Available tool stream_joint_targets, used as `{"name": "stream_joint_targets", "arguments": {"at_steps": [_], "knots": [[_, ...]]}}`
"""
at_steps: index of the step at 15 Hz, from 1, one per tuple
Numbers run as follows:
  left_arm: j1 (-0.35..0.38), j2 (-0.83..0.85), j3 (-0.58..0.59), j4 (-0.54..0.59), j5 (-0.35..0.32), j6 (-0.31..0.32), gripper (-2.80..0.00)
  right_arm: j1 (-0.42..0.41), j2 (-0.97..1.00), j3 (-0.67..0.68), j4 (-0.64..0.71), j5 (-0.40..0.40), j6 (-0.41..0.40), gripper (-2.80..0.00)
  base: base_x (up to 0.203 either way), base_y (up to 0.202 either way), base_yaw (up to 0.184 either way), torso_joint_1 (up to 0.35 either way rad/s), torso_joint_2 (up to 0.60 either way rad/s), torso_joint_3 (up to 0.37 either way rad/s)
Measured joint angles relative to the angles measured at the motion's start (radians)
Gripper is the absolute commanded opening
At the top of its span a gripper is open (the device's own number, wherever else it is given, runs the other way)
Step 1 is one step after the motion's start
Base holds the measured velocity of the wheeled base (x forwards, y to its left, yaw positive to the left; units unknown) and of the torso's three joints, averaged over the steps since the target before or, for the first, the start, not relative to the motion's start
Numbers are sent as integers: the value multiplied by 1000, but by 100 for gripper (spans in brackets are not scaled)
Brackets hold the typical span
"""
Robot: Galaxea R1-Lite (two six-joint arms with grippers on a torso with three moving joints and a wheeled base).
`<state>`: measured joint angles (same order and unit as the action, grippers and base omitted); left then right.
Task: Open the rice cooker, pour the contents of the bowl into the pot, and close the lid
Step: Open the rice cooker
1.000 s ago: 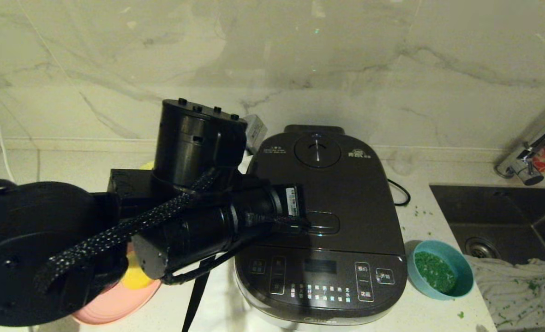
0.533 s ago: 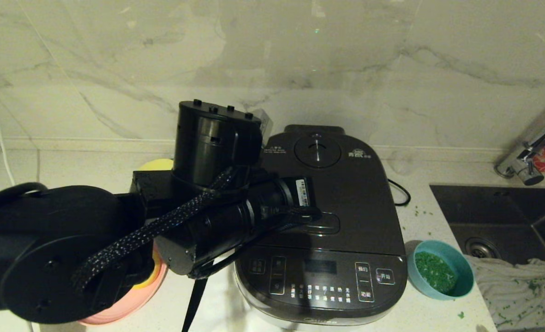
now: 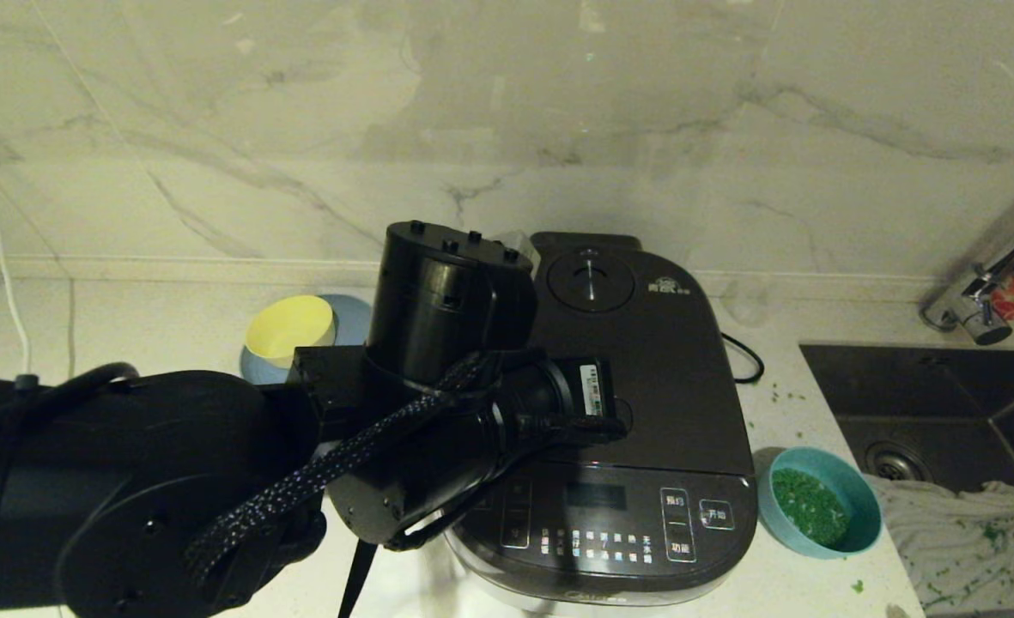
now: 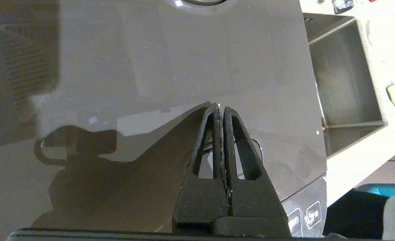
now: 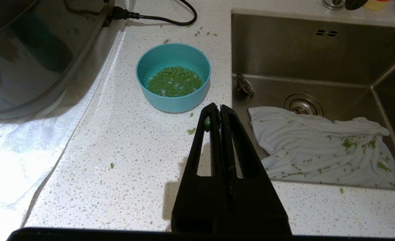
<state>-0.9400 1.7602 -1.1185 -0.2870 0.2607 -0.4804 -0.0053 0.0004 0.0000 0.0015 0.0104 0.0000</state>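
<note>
The dark grey rice cooker (image 3: 644,446) stands mid-counter with its lid (image 3: 644,343) down, so the pot is hidden. My left arm (image 3: 438,343) reaches across the lid from the left. In the left wrist view my left gripper (image 4: 219,107) is shut and empty, just above the lid (image 4: 184,60), with the oval latch button (image 4: 256,144) behind its fingers. The teal bowl (image 3: 820,502) sits right of the cooker, holding the green contents (image 3: 807,505). My right gripper (image 5: 217,107) is shut, above the counter just short of the bowl (image 5: 173,77) and its contents (image 5: 174,82).
A yellow bowl (image 3: 290,330) sits left of the cooker behind my left arm. The sink (image 3: 927,403) lies at the right with a white towel (image 5: 317,147) in it, a faucet (image 3: 987,283) behind. The cooker's cord (image 5: 170,20) and green bits lie on the counter.
My left arm has moved right, further over the cooker lid toward the latch button, uncovering the yellow bowl and hiding the pink plate. The bowl and cooker have not moved.
</note>
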Motion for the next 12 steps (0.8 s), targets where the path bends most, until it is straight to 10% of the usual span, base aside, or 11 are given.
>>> {"name": "stream_joint_targets", "arguments": {"at_steps": [12], "knots": [[4,-14,22,1,25,-12,-280,0,0,0,0,0,0,-280,0,0,0,0,0,0]]}}
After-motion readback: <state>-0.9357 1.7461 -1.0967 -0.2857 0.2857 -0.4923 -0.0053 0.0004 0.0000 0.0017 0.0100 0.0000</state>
